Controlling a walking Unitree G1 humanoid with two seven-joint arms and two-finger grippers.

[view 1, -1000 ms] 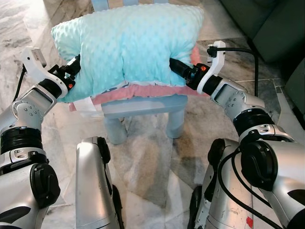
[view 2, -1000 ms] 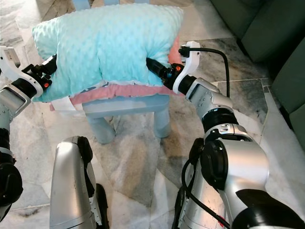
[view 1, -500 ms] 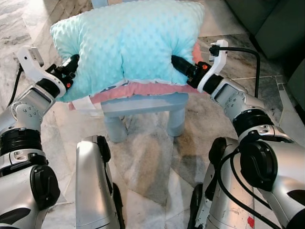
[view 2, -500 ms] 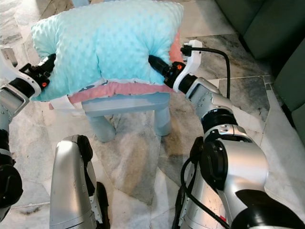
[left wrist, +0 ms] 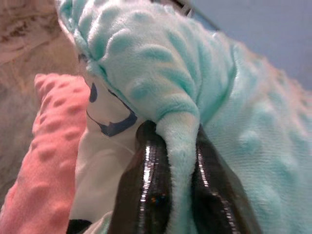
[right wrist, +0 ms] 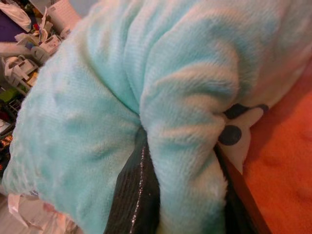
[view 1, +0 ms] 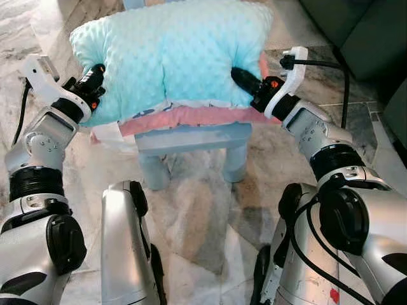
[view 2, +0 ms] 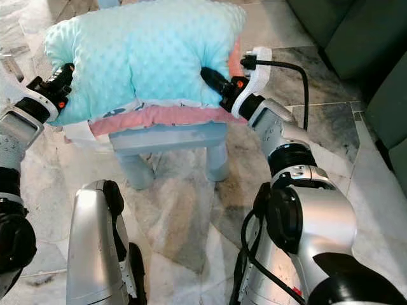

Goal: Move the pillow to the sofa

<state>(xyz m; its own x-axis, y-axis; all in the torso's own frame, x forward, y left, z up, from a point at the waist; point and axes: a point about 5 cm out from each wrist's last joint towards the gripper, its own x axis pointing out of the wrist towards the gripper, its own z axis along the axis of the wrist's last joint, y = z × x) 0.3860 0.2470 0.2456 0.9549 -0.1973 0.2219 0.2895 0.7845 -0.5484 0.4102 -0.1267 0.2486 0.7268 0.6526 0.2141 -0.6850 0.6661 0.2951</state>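
On top of a small pale-blue stool [view 1: 191, 136] sits the mint-green dotted pillow [view 1: 172, 54], and both arms are on it right now. Left end effector [view 1: 95, 79] is clamped on the pillow's left edge; from its wrist camera you can see a fold of the mint fabric pinched tight between the two black fingers [left wrist: 148, 195]. Right end effector [view 1: 245, 81] is doing the same on the opposite side, its fingers [right wrist: 134, 195] squeezing a thick roll of the plush. Under the mint pillow lies a pink dotted cushion [view 1: 191, 116], its edge sticking out along the front of the stool, with a bit of white patterned fabric [view 1: 105, 132] showing at the left corner. Stool stands on a grey marbled tile floor [view 1: 191, 210]. Off to the upper right, a dark green sofa [view 1: 362, 35] sits well apart from the pillow. Robot's silver legs [view 1: 124, 248] stand just in front of the stool.
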